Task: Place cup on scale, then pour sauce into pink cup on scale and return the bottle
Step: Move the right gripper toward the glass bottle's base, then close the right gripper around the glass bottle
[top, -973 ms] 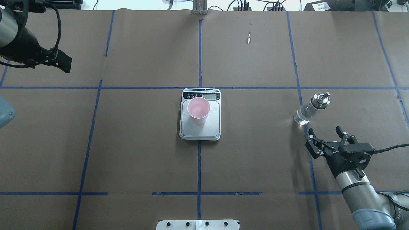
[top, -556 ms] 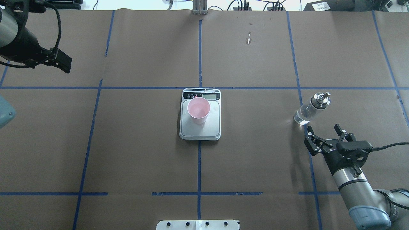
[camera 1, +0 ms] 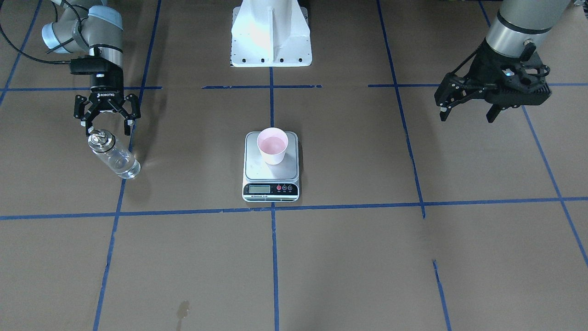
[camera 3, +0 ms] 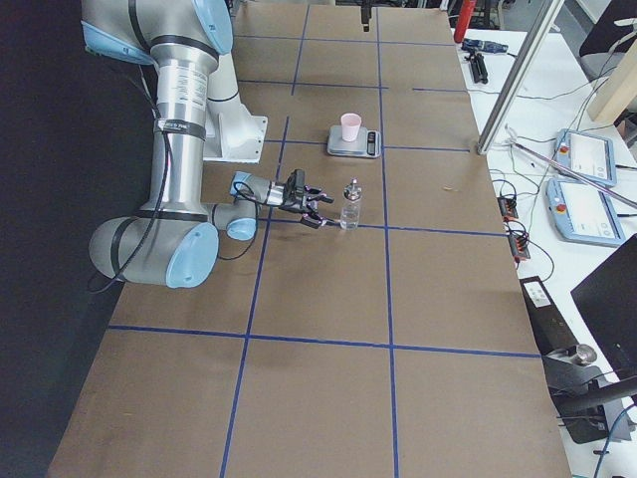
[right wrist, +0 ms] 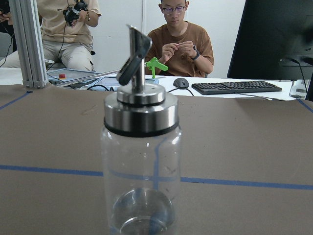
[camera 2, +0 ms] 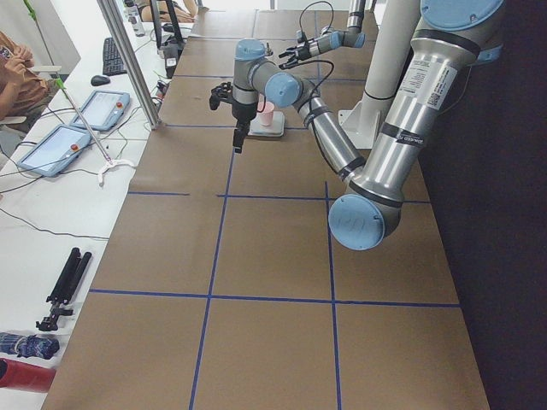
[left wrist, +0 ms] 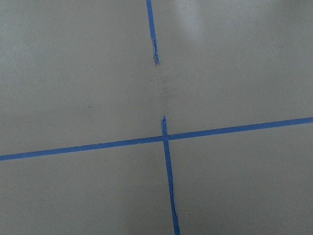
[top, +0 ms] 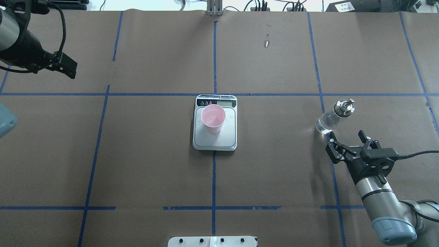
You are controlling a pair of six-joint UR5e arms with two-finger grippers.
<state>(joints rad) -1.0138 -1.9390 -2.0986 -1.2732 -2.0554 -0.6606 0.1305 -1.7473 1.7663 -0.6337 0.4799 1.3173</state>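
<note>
The right gripper point(top: 346, 136), jaws wide and empty, is hanging just beside the upright bottle point(top: 331, 118), well apart from the cup point(top: 213, 118) sitting on the scale point(top: 214, 141), so I reckon it's lining up the grab and needs to straddle the glass before closing.

The small pale pink paper cup point(top: 213, 117) stands on the flat steel kitchen scale point(top: 214, 140) mid-table; the clear glass bottle point(top: 331, 118) stands well to the robot's right, just beyond the right gripper point(top: 345, 134).
</note>
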